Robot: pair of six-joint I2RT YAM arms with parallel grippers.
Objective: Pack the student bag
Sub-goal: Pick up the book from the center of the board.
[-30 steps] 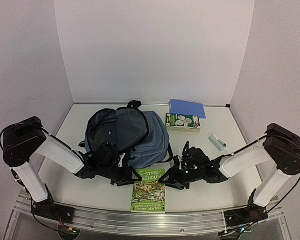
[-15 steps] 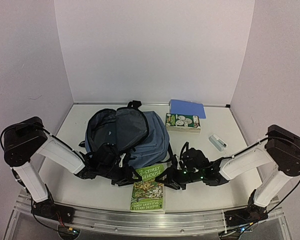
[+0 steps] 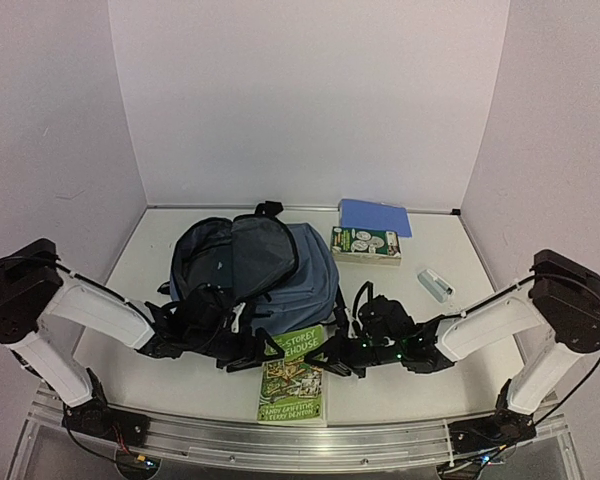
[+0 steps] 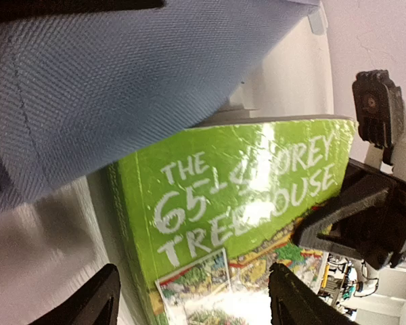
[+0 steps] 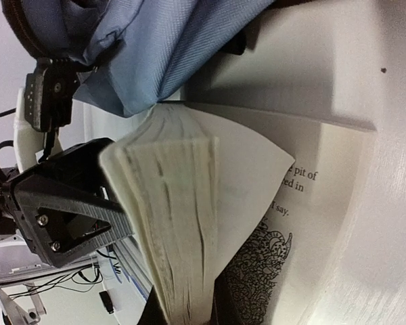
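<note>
In the overhead view, the backpack (image 3: 280,285) is seen lying at the middle of the table (image 3: 170,385), its dark mouth unzipped and gaping toward the upper left of the frame. A green paperback (image 3: 295,392) is found just below it at the bottom centre, its upper edge tucked against the blue fabric.

The left gripper (image 3: 246,352) is placed at the book's upper left corner. In its wrist view the fingers (image 4: 98,301) are spread wide, one beside the spine and one over the cover, and nothing is clamped between them.

The right gripper (image 3: 334,352) is placed at the book's upper right corner. In its wrist view the thick block of pages is seen pinched between its dark fingers at the bottom of the frame and raised off a printed page that lies flat on the table. Blue fabric is just beyond the top of the pages.

A blue notebook (image 3: 375,216), a second, green-and-white book (image 3: 366,245) and a small clear item (image 3: 435,284) are laid at the upper right, well apart from both grippers.
</note>
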